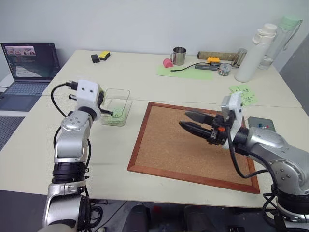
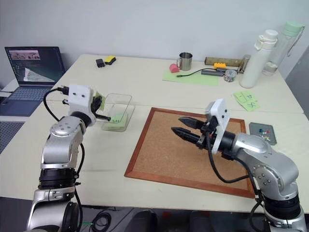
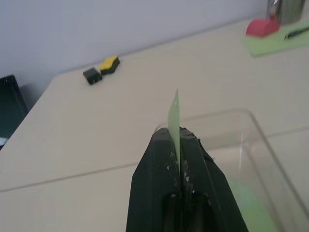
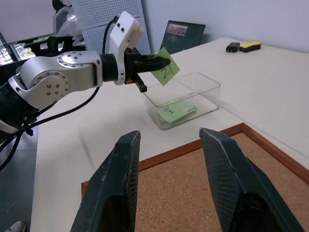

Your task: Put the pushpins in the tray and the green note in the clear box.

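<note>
Above clear box [image 4: 183, 99]: left gripper [image 4: 164, 63] pinches one green note [image 4: 166, 71] (second inside); right gripper [image 1: 186, 121] released

laptop [image 1: 30, 67] open, far left | corkboard [image 1: 174, 150] on table, centre | metal mug [image 1: 179, 55] beside pink object [image 1: 167, 63] | white bottle [image 1: 253, 54], clear bottle [image 1: 284, 41] back right | black and yellow items [image 1: 100, 57] back left

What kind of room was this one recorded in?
Probably an office or lab workspace. Pale tables stand pushed together against a plain wall, an open laptop sits at the left, and desk things lie about: a corkboard, a steel mug and two water bottles.
</note>
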Robot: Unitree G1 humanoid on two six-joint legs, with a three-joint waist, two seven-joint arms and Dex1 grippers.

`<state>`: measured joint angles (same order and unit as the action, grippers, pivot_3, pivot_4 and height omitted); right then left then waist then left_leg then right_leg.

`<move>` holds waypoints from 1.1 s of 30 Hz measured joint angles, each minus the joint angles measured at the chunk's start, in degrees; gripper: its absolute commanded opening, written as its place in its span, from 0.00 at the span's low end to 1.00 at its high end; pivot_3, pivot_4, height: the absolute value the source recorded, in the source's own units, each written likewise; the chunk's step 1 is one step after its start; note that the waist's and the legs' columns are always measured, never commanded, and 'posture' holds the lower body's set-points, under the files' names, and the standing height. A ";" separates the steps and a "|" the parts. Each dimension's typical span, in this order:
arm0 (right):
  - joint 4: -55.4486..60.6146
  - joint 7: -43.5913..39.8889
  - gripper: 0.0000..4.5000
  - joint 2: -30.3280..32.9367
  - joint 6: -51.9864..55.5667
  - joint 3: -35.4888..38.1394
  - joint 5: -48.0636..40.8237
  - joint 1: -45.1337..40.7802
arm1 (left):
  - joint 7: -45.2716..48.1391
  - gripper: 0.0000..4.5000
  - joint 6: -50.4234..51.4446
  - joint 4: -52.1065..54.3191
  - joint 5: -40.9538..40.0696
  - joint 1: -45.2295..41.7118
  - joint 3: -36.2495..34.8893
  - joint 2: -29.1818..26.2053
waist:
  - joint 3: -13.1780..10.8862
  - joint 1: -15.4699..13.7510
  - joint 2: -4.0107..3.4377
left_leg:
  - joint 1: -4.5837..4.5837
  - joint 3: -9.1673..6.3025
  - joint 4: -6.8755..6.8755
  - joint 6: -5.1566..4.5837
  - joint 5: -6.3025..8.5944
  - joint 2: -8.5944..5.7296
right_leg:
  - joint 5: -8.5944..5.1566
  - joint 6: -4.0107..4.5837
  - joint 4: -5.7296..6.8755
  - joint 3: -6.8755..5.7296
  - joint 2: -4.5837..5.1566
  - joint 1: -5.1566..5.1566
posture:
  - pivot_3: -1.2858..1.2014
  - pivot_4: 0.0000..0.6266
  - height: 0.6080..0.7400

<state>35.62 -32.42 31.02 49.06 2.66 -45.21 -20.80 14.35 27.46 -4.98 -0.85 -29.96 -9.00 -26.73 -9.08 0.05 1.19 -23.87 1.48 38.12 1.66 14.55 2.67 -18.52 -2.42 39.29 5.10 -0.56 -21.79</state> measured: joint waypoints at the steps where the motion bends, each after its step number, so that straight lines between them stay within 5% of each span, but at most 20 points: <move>1: 0.00 0.01 0.45 0.03 -0.11 -0.08 0.18 0.00 | 0.02 0.00 0.00 -0.02 0.23 0.22 0.59 0.00 | -0.01 0.00 0.02 | 0.00 0.00 0.00 0.00 0.00 0.01 | 0.00 0.00 0.02 0.00 -0.01 -0.01 | 0.52 0.24 1.00; 16: -0.38 0.33 0.45 1.14 -1.58 -0.26 1.95 1.69 | 3.32 0.63 -3.84 0.05 1.10 0.13 4.64 -1.25 | 0.00 0.13 0.03 | 0.00 0.06 -0.01 0.00 0.00 0.02 | 0.00 0.00 0.11 0.06 -0.05 -0.08 | 0.52 0.24 1.00; 20: -0.35 0.39 0.45 2.54 -2.23 0.78 2.92 2.92 | 10.81 0.81 -5.59 2.75 -1.46 -0.66 7.32 -1.46 | 0.00 0.00 0.03 | -0.02 0.08 -0.01 0.00 0.00 0.01 | 0.00 0.00 0.09 0.05 -0.05 -0.08 | 0.52 0.24 1.00; 33: 0.41 -5.17 0.45 15.57 -5.10 8.30 7.52 18.26 | 39.98 0.81 3.88 12.34 -16.38 4.06 13.44 -11.39 | -0.01 1.10 0.04 | 0.03 0.14 -0.03 0.00 0.00 0.05 | -0.03 0.03 0.12 0.14 -0.18 -0.13 | 0.52 0.24 1.00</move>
